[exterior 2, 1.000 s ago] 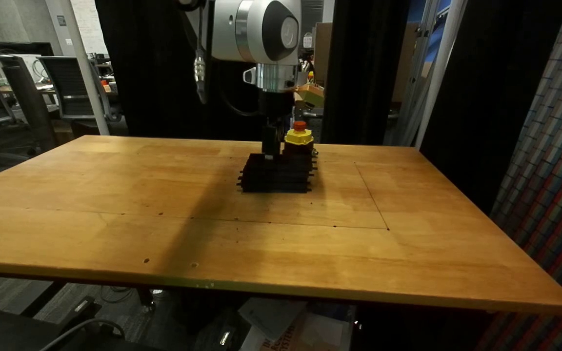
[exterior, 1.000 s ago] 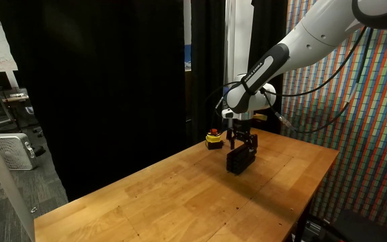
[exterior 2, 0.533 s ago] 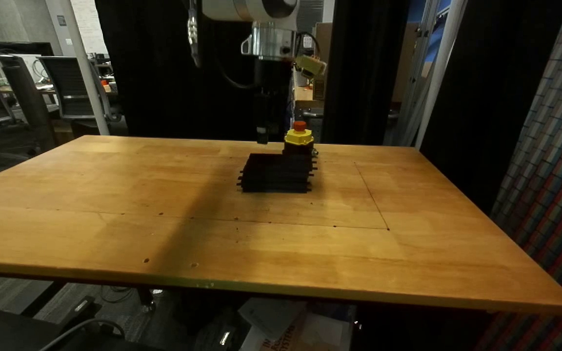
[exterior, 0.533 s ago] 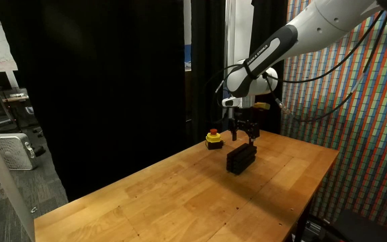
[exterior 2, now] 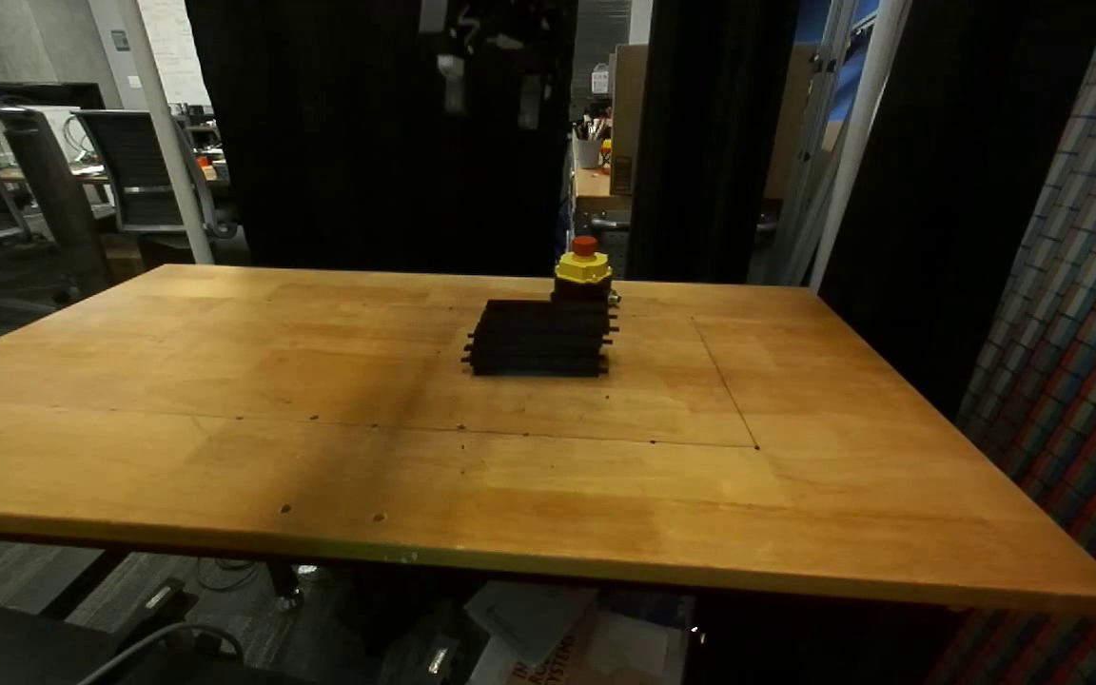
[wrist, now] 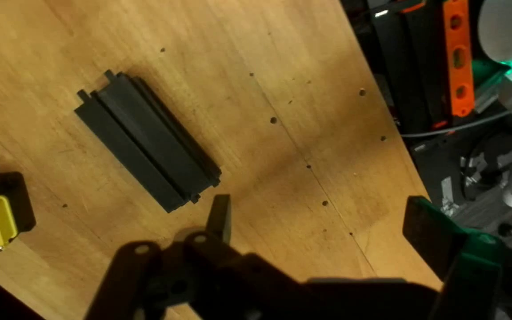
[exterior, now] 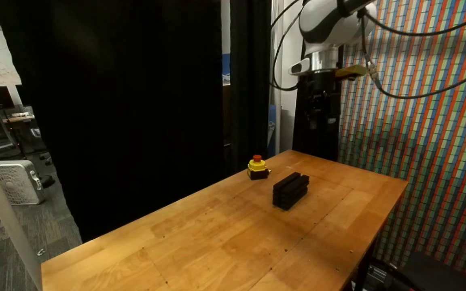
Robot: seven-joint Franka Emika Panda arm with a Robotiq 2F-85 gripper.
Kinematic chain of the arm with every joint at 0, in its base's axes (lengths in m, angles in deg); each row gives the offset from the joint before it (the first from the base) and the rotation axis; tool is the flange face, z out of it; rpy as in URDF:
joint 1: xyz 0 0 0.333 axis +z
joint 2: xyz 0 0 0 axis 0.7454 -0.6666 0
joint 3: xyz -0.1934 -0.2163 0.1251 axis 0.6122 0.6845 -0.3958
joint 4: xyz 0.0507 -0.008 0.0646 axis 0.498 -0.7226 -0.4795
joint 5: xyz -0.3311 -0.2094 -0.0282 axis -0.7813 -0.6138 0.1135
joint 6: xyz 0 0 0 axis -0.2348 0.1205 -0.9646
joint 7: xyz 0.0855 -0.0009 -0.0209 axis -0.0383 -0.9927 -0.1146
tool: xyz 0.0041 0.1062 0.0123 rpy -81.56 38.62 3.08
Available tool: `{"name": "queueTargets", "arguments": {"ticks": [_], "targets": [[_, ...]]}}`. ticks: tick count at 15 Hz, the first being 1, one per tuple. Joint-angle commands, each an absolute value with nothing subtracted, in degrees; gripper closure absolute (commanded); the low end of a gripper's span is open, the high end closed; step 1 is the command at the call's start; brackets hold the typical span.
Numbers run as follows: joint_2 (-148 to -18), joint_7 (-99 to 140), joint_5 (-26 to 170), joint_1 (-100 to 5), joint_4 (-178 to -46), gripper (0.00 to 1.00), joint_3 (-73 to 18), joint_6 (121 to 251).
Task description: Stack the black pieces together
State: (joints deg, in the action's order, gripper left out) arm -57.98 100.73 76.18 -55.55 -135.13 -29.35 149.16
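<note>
Two fingers [wrist: 220, 217] gape, hand [wrist: 318, 211] clear of black pieces [wrist: 151, 135].

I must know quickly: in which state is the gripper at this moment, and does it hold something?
Gripper: open, holding nothing; the black pieces rest on the table, apart from it.

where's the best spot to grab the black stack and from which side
Probably at mid-length, straight down from above, with the open pincer turned to straddle the black stack across its narrow width. The stack is oblong, its top uncovered and long sides free, while small tabs jut from both ends, making those a poorer grip.
</note>
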Motion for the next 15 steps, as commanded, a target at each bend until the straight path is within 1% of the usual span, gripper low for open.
{"name": "queueTargets", "arguments": {"ticks": [1,4,6,11,15], "targets": [[-48.0,89.7,76.8,-54.5,-137.4,0.00,-27.5,141.5],[-41.9,80.3,77.3,-54.3,-138.3,0.00,-26.6,136.2],[-38.5,74.2,77.6,-54.3,-140.1,0.00,-26.1,134.8],[-31.1,57.7,78.8,-53.8,-149.9,0.00,-26.1,139.0],[-24.6,44.5,80.4,-53.3,-156.9,0.00,-26.4,139.6]]}}
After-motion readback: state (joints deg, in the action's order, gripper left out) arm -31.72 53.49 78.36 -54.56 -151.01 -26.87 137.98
